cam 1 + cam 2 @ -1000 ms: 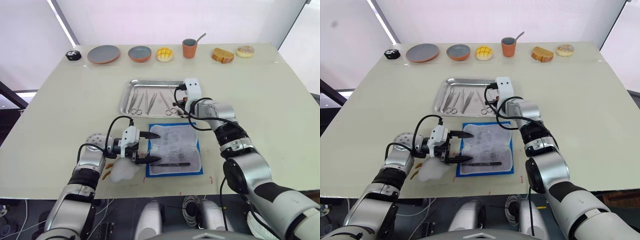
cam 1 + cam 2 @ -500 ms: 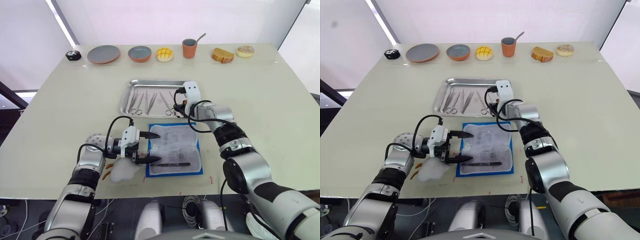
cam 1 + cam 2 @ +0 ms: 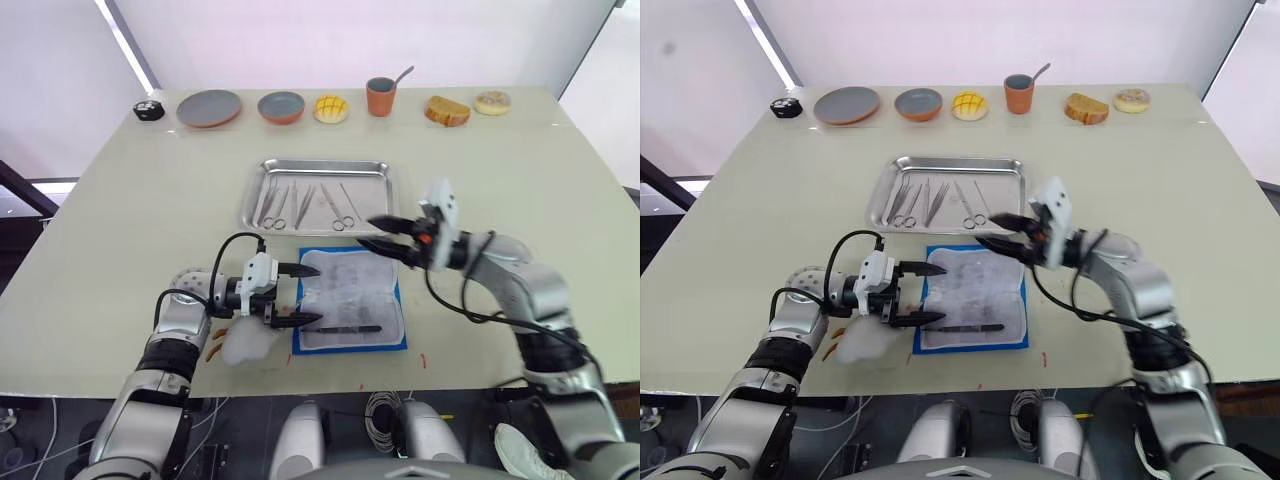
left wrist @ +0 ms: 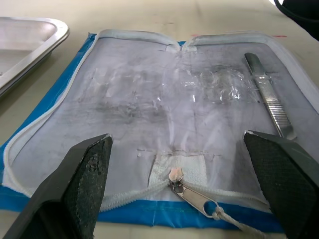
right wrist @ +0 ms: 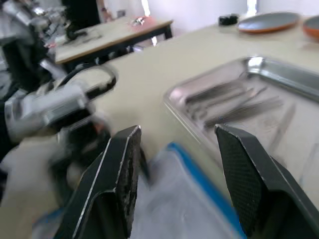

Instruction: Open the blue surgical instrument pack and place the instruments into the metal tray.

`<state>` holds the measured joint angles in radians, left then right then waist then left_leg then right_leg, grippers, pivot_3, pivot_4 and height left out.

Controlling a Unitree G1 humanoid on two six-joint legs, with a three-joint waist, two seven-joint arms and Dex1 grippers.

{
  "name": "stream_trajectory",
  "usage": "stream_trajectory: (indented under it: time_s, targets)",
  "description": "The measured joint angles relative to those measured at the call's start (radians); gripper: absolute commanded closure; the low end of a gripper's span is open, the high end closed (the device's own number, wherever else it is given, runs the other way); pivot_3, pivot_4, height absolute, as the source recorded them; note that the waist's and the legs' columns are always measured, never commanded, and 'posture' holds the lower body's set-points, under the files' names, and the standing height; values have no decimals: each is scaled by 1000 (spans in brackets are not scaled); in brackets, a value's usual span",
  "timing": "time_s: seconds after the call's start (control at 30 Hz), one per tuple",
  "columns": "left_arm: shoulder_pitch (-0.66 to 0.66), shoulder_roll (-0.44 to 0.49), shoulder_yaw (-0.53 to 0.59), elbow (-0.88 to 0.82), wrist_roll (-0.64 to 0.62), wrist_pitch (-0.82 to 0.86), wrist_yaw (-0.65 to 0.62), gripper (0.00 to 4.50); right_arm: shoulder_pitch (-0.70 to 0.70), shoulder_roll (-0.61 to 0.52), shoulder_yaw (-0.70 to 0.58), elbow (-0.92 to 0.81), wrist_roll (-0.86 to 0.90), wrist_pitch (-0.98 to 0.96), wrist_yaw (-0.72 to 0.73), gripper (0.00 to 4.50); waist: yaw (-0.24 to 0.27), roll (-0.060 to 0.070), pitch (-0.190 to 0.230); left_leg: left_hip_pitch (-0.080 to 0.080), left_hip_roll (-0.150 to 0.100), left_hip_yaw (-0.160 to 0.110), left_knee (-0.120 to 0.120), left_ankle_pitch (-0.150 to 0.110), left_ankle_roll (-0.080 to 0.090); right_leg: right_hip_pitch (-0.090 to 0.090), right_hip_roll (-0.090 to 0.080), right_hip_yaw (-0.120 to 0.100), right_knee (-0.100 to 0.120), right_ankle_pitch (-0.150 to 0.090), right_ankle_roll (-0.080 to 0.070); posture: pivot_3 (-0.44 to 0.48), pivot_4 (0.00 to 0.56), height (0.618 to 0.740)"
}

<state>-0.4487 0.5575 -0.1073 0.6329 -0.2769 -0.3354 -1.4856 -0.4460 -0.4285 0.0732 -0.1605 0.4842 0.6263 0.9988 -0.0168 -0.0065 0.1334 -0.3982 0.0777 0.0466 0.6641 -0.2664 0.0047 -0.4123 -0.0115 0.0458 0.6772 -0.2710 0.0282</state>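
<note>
**A:** Where is the pack?

**B:** The flat blue fabric surgical instrument pack (image 3: 350, 299) lies unzipped and spread flat near the front edge of the pale beige table (image 3: 120, 200), its pale grey lining facing up. One slim silver metal scalpel handle (image 4: 269, 96) lies inside it, along the side nearest the robot.

**A:** And the tray?

**B:** The shallow shiny steel tray (image 3: 318, 195) sits just behind the pack, not touching it. Several thin silver scissors and tweezers (image 3: 305, 203) lie in it side by side.

**A:** What are the arms doing?

**B:** The left gripper (image 3: 298, 295) hovers at the pack's left edge, its two black fingers spread wide and holding nothing. The right gripper (image 3: 385, 233) hangs above the pack's far right corner, close to the tray's near rim; its fingers are also parted and empty.

**A:** Anything else nearby?

**B:** A white plush toy (image 3: 248, 343) rests under the left wrist. Along the far edge stand two round plates (image 3: 208, 107), a terracotta cup with a spoon (image 3: 379, 96) and some bread pieces (image 3: 446, 110).
</note>
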Motion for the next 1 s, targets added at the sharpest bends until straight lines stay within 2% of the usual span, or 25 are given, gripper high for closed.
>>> stream_trajectory:
  time_s: [0.07, 0.1, 0.27, 0.47, 0.67, 1.0]
  targets:
    - [-3, 0, 1, 9, 0, -2, -6, 0, 47, -108, -14, -28, 15, -23, 91, 285, -2, 0, 0, 1, 0, 0, 0, 0, 0, 0, 1, 0, 0, 0, 0, 0, 150, 740]
    - [-4, 0, 1, 12, 0, -2, -10, 0, 64, -152, -19, -37, 20, -36, 129, 69, -1, 1, 0, 1, 0, -1, 0, 0, 0, 0, 1, 0, 0, 0, 0, 0, 150, 740]
    - [-22, -4, -3, 34, 0, -10, -27, 0, 155, -309, -104, -97, 83, -77, 273, 69, 2, 0, 1, 1, 0, -1, 0, 0, 0, 0, 2, 1, 0, 0, 0, 0, 150, 740]
    - [-34, -7, -2, 58, 1, -19, -49, 0, 319, -494, -316, -163, 179, -84, 383, 69, 2, 0, 1, 1, 0, -1, 0, 0, 0, 1, 2, 1, 0, 0, 0, 0, 150, 740]
    - [-43, -9, -4, 68, 1, -19, -59, 0, 408, -547, -406, -220, 236, -77, 398, 69, 3, 0, 1, 2, 0, -1, 0, 0, 0, 1, 2, 1, 0, 0, 0, 0, 150, 740]
    - [-68, -9, -12, 105, 1, -26, -76, 0, 454, -577, -487, -295, 309, -31, 357, 69, 4, 0, 1, 2, 0, -1, 0, 0, 0, 1, 2, 1, 0, 0, 0, 0, 150, 740]
